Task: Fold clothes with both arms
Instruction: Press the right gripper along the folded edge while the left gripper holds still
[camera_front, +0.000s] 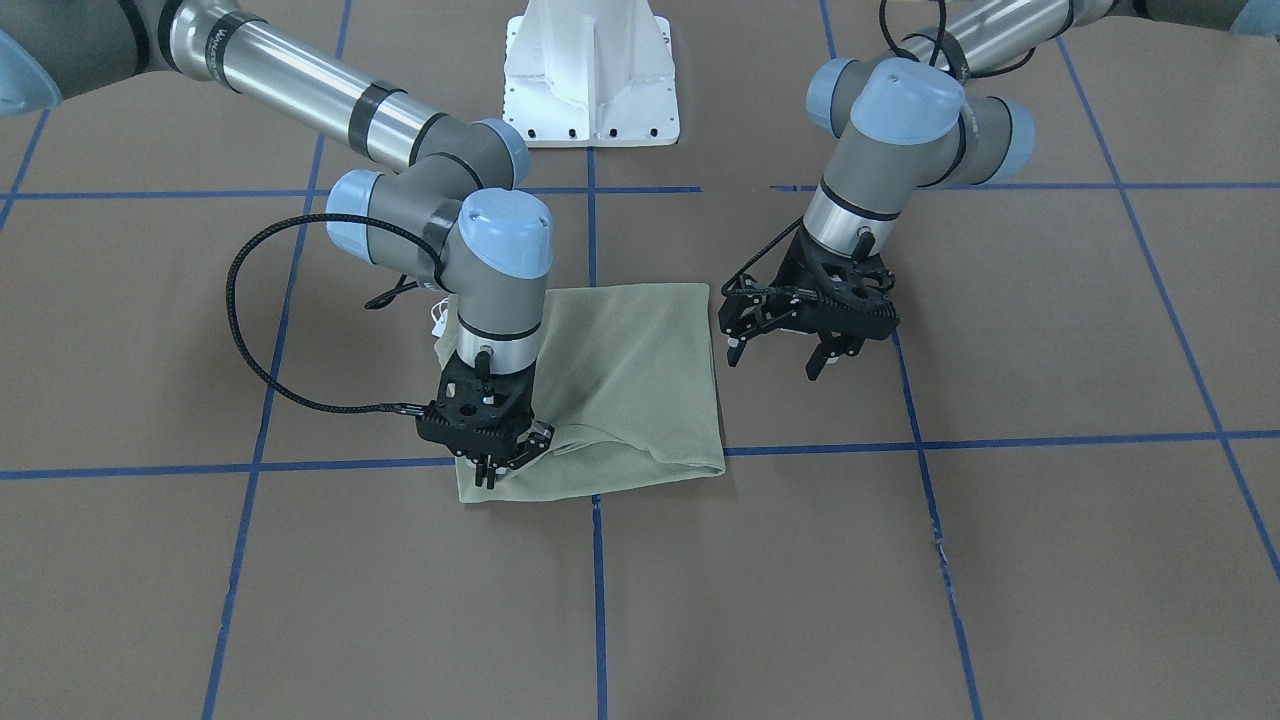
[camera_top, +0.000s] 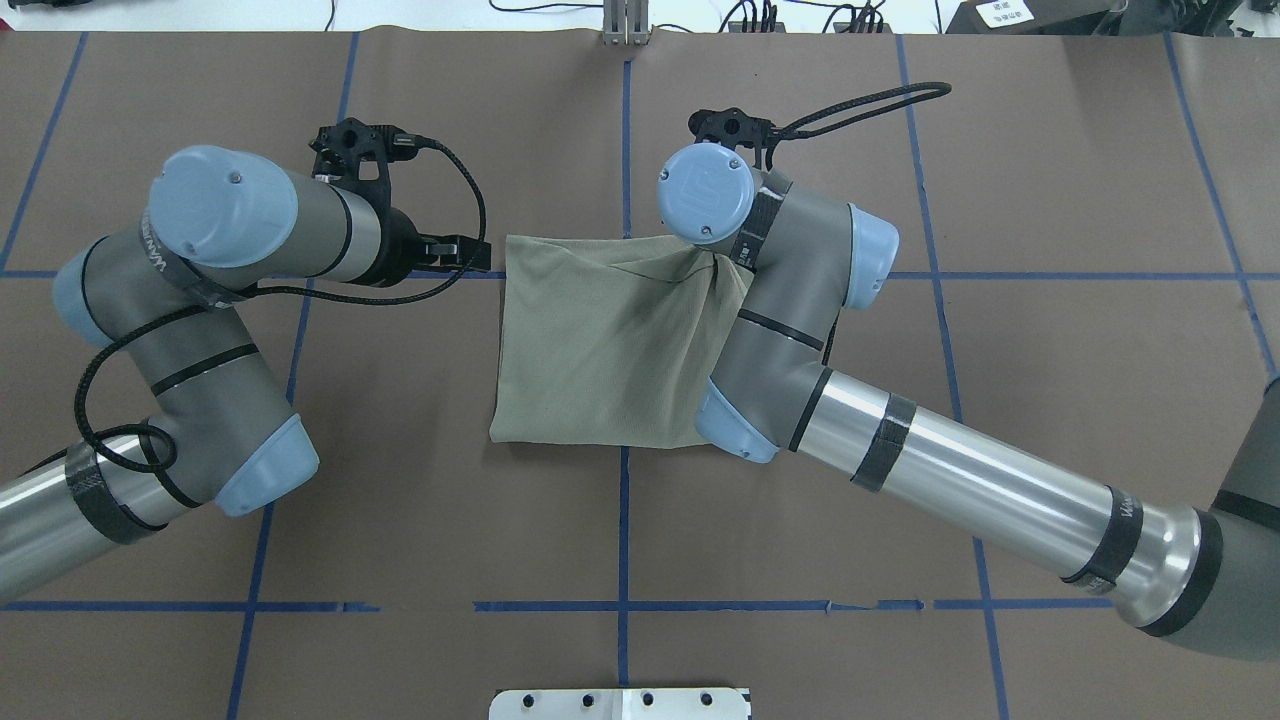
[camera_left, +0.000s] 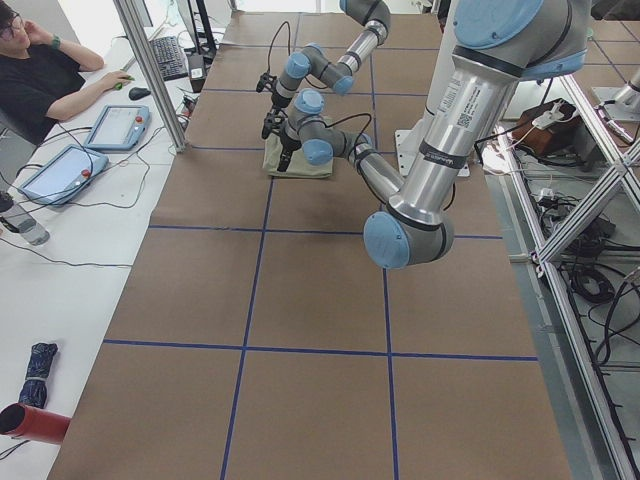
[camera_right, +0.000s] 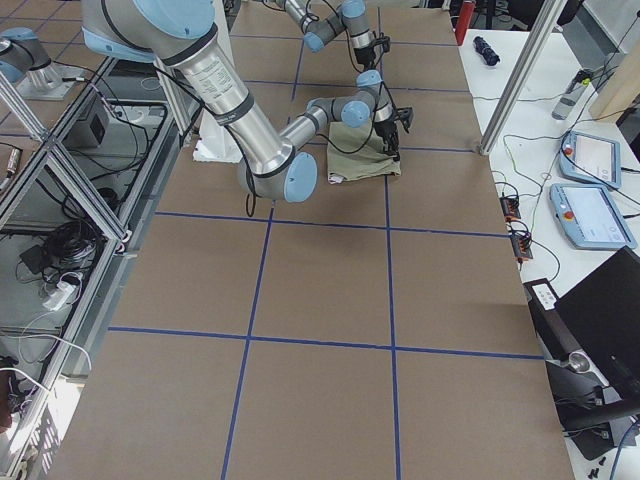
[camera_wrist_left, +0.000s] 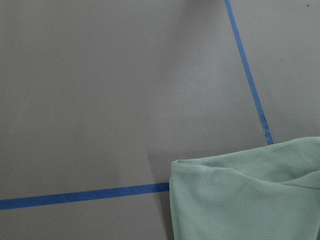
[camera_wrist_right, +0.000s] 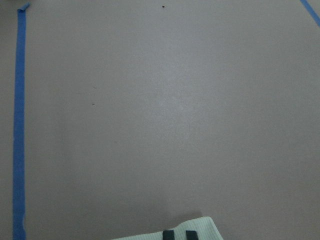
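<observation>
The sage-green shirt (camera_front: 630, 380) lies folded into a rough rectangle on the brown table; it also shows in the overhead view (camera_top: 600, 340). Its white hang tag (camera_front: 438, 315) peeks out beside the right wrist. My right gripper (camera_front: 487, 475) points down at the shirt's front corner and is shut on the fabric there; its two fingertips (camera_wrist_right: 167, 234) show close together on the cloth. My left gripper (camera_front: 778, 358) is open and empty, hovering just off the shirt's opposite edge. The left wrist view shows only a shirt corner (camera_wrist_left: 240, 200).
Blue tape lines (camera_front: 593, 230) cross the brown table cover in a grid. The white pedestal base (camera_front: 590, 80) stands behind the shirt. A seated operator (camera_left: 40, 80) and control tablets (camera_left: 115, 125) are at a side desk beyond the table's far edge.
</observation>
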